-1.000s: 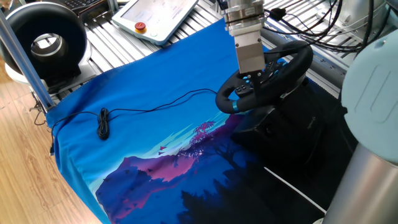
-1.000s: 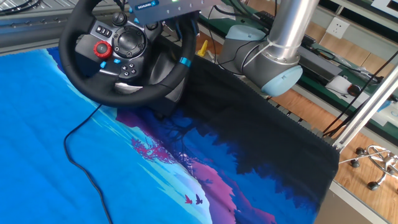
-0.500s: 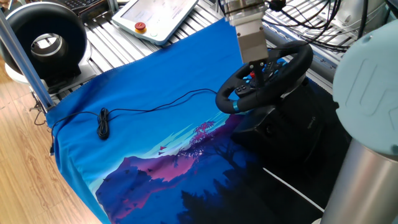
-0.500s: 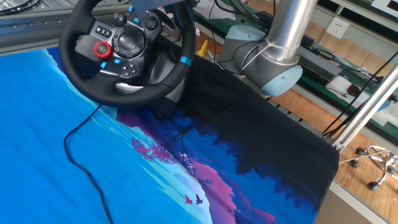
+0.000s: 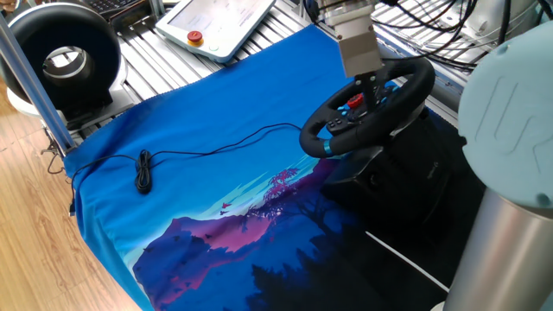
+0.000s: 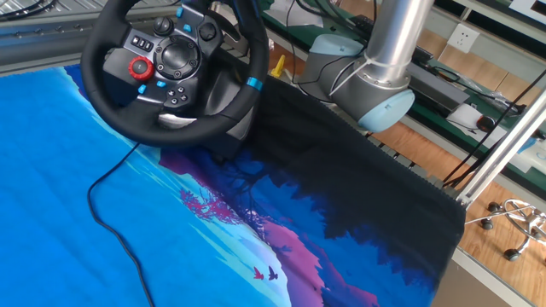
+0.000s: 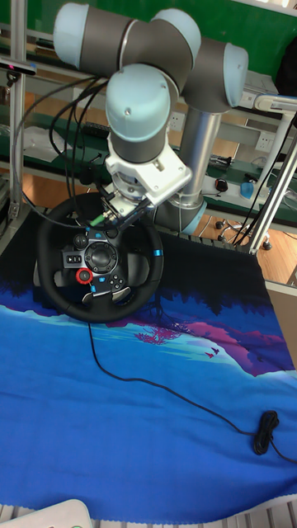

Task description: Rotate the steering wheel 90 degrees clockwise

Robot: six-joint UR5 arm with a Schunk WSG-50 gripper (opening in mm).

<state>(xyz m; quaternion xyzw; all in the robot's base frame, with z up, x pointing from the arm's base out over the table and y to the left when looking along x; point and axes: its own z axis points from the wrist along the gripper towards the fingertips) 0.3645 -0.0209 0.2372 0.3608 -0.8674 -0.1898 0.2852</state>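
Note:
The steering wheel (image 5: 406, 93) is black and padded and sits on its black base (image 5: 380, 168) at the right of the blue cloth. Its blue rim stripe (image 7: 157, 252) is at the wheel's right side in the tall fixed view, and the red hub button (image 7: 83, 276) is at the lower left of the hub. My gripper (image 5: 373, 100) hangs just above the hub, near the far rim, with its fingers apart. It holds nothing and does not touch the rim. In the other fixed view the wheel (image 6: 111, 102) shows, but the gripper is almost wholly above the picture's top edge.
A black ring-shaped device with a white centre (image 5: 65, 53) stands at the back left beside a metal post (image 5: 30, 78). A pendant with a red button (image 5: 220, 22) lies behind the cloth. A black cable (image 5: 207, 147) runs from the wheel to a coil (image 5: 143, 173). My arm's body (image 5: 510, 173) fills the right side.
The gripper has risen and shifted right, away from the wheel's rim. The wheel has stayed still, with its stripe in the same place.

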